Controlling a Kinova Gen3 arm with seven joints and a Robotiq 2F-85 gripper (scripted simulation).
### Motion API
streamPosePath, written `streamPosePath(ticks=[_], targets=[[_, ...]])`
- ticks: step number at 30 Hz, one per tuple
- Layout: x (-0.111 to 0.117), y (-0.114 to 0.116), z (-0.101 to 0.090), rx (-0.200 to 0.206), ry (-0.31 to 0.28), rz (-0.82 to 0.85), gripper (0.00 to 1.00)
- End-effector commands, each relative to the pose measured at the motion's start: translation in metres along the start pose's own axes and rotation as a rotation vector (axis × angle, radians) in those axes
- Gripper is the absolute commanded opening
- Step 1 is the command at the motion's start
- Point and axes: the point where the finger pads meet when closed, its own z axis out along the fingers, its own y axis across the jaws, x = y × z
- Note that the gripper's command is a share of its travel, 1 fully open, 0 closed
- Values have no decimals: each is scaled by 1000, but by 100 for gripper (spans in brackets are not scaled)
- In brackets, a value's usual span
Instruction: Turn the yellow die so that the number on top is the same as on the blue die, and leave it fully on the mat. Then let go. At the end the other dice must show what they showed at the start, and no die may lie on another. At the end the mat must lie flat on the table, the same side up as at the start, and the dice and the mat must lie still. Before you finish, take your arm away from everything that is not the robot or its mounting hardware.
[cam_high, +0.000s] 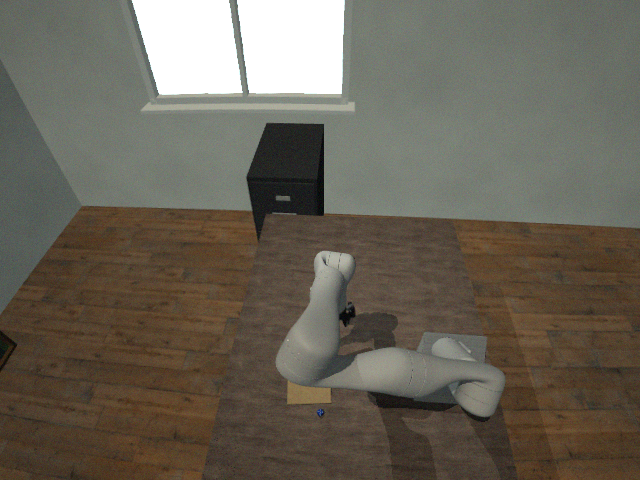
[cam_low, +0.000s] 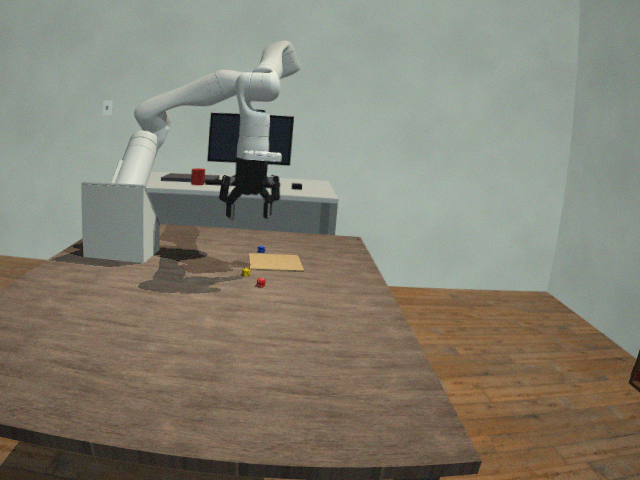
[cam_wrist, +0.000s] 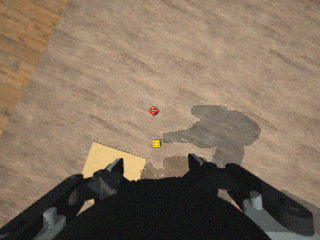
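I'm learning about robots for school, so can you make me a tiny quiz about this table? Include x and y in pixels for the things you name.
1. True or false: the yellow die (cam_low: 246, 272) (cam_wrist: 156, 143) is on the mat (cam_high: 309, 393) (cam_low: 276, 261) (cam_wrist: 113, 159).
2. Is the end effector (cam_low: 248, 210) (cam_wrist: 156, 163) open or shut?
3. Fill in: the third die, besides the yellow and red (cam_low: 261, 282) (cam_wrist: 153, 111) ones, is ____.

Key: 1 false; 2 open; 3 blue.

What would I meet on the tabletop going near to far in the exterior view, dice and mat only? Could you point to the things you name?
Red die (cam_low: 261, 282) (cam_wrist: 153, 111), yellow die (cam_low: 246, 272) (cam_wrist: 156, 143), mat (cam_low: 276, 261) (cam_high: 309, 393) (cam_wrist: 107, 159), blue die (cam_low: 261, 249) (cam_high: 320, 412).
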Motion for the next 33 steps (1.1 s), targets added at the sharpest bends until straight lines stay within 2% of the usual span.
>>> streamPosePath(ticks=[1, 13, 25, 27, 33], targets=[[0, 1, 0, -3, -5, 12, 100], [-1, 1, 5, -3, -7, 159, 100], [-1, 1, 18, -4, -11, 528, 100], [-1, 1, 18, -4, -11, 528, 100], [-1, 1, 26, -5, -11, 760, 100]])
